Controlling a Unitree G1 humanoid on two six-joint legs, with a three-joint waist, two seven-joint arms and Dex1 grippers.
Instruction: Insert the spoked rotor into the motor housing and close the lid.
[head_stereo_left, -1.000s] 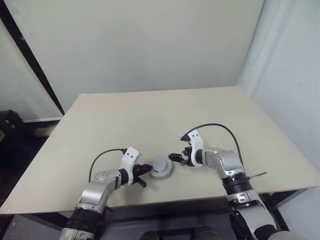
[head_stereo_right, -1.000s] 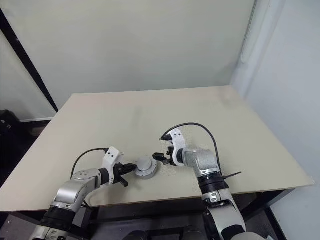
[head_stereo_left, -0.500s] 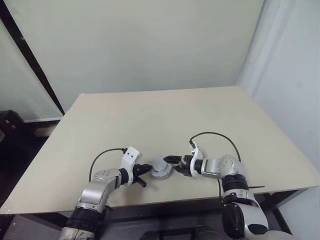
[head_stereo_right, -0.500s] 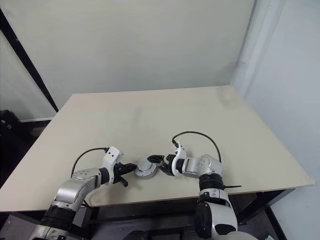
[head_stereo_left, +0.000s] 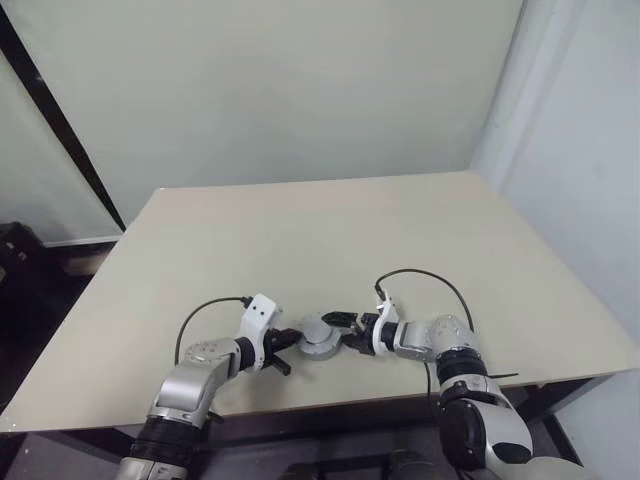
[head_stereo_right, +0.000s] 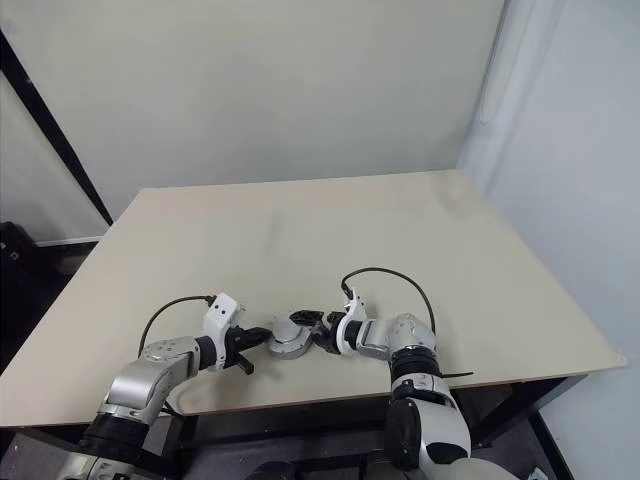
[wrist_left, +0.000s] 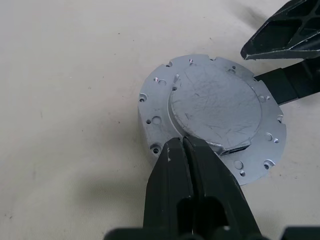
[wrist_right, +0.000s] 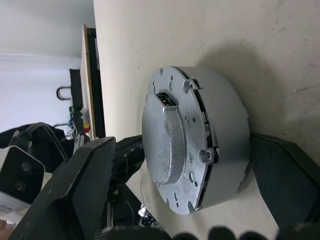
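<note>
Sitting near the front edge of the tabletop (head_stereo_left: 420, 215), about midway along it, the motor housing (wrist_left: 212, 117) appears as a silver-grey round block with its lid (wrist_left: 215, 105) lying flat on top, so the rotor is presumably already inside, though no winding or spoke can be seen. In the right wrist view a thin dark seam runs between lid and body, and I judge the cap may not be pressed fully home. The left pincer (wrist_left: 186, 150) has its two fingers pressed together, their tips resting at the housing's rim on the side toward the tabletop's left edge, acting as a stop. The right pincer (wrist_right: 182, 175) stands wide apart, both fingers at the housing's right-hand side, one raised above lid level and the other low beside the body, without visibly squeezing. To finish the step well, the right fingers should probably bear evenly across the lid, not on one edge, which could tip it or skew the seam. The left tips ought to hold firm so the block cannot slide toward the front edge, and pressure is best applied gently until the seam closes.
</note>
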